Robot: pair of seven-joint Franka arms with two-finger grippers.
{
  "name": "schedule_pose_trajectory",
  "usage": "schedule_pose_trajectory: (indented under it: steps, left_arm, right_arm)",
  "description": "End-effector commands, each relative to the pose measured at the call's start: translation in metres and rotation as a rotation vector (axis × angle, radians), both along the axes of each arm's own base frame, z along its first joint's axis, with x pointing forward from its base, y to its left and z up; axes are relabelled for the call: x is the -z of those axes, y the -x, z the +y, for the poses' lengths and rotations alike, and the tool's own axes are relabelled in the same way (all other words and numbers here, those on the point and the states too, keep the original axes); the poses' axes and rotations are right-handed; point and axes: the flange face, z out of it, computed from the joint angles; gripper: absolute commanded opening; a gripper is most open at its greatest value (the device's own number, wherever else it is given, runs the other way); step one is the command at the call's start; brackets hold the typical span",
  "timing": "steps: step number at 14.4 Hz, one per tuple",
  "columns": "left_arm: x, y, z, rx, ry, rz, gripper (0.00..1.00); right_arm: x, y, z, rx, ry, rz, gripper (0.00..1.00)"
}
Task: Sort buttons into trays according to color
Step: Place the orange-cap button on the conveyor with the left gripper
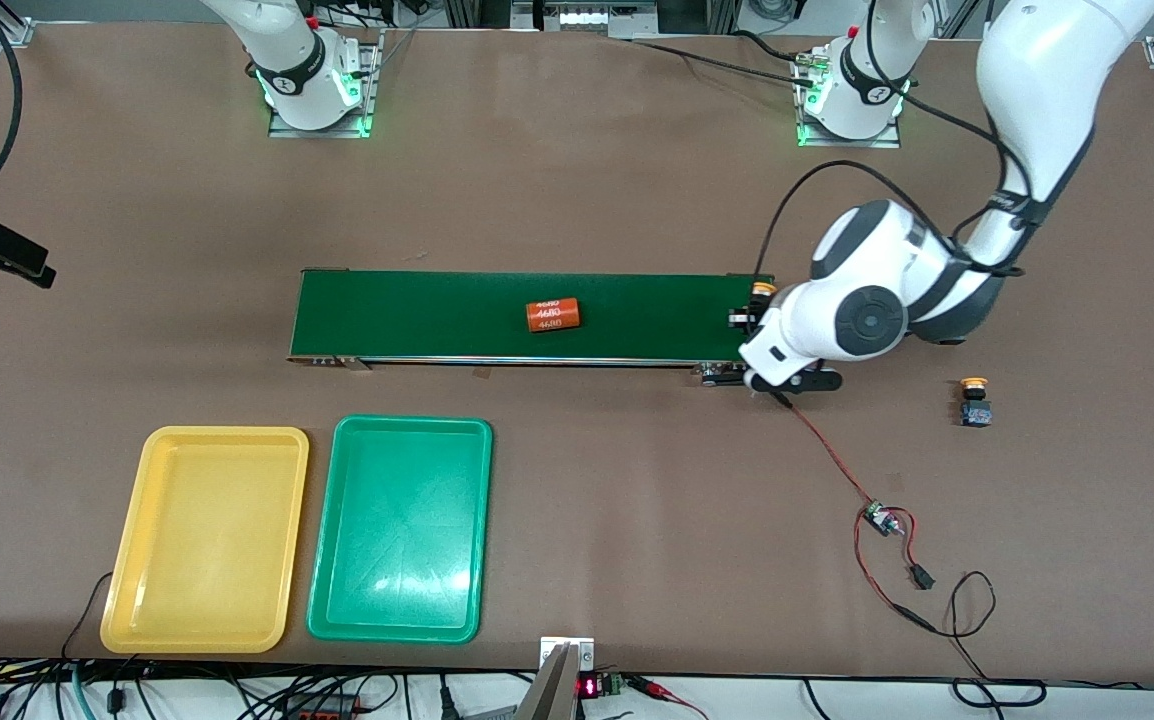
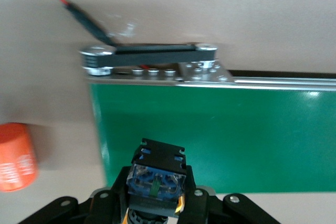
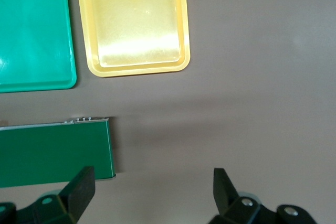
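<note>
**Left wrist view: a button pinched over the belt's end**

Left wrist view shows the left gripper (image 2: 156,205) closed tight on a button (image 2: 156,179), black-and-blue body toward the camera, a sliver of yellow-orange cap showing low between the fingers (image 2: 197,203). It hangs over the end of the green belt (image 2: 220,135) at the left arm's end of the table, with an orange cylinder (image 2: 16,156) on the table just past that end.

In the front view another orange-capped button (image 1: 975,402) sits on the table, well apart from the belt toward the left arm's end. A second orange cylinder (image 1: 553,316) lies mid-belt. The yellow tray (image 1: 132,560) and green tray (image 1: 322,570) lie side by side, nearer the front camera than the belt, both holding nothing.

The right gripper (image 3: 152,190) waits with its fingers spread wide, holding nothing, above the table well past the belt's other end.
</note>
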Motion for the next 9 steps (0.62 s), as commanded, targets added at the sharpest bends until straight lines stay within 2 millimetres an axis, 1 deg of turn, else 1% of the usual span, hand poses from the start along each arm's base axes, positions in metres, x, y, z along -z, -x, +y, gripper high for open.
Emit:
schedule_pose_trajectory:
  steps: [1, 2, 3, 4, 5, 6, 7, 8, 9]
  left_arm:
    - [0.021, 0.016, -0.036, -0.087, 0.02, -0.005, 0.19]
    - [0.024, 0.019, -0.044, -0.111, 0.013, -0.005, 0.26]
    - [0.023, 0.018, -0.044, -0.129, 0.008, -0.006, 0.46]
    - [0.021, 0.011, -0.035, -0.145, 0.003, -0.01, 0.79]
    - [0.017, 0.008, -0.028, -0.143, 0.002, -0.013, 1.0]
    - [0.01, 0.003, -0.023, -0.155, -0.002, -0.021, 1.0]
    - [-0.004, -0.006, -0.017, -0.164, -0.01, -0.023, 1.0]
    - [-0.019, -0.016, -0.011, -0.166, -0.027, -0.012, 1.0]
    - [-0.041, -0.03, 0.001, -0.164, -0.047, 0.002, 1.0]
  right_arm:
    - [-0.01, 0.02, 0.002, -0.073, -0.002, 0.021, 1.0]
    - [-0.011, 0.02, 0.002, -0.068, -0.004, 0.017, 1.0]
    - [-0.012, 0.019, 0.003, -0.062, -0.004, 0.007, 1.0]
    - [-0.012, 0.019, 0.002, -0.059, -0.005, 0.007, 1.0]
    - [-0.011, 0.02, 0.002, -0.057, -0.006, 0.015, 1.0]
    - [-0.011, 0.021, 0.001, -0.055, -0.007, 0.016, 1.0]
    - [-0.011, 0.021, 0.001, -0.051, -0.007, 0.016, 1.0]
    - [-0.011, 0.02, 0.002, -0.051, -0.007, 0.016, 1.0]
    - [-0.012, 0.021, 0.002, -0.05, -0.007, 0.017, 1.0]
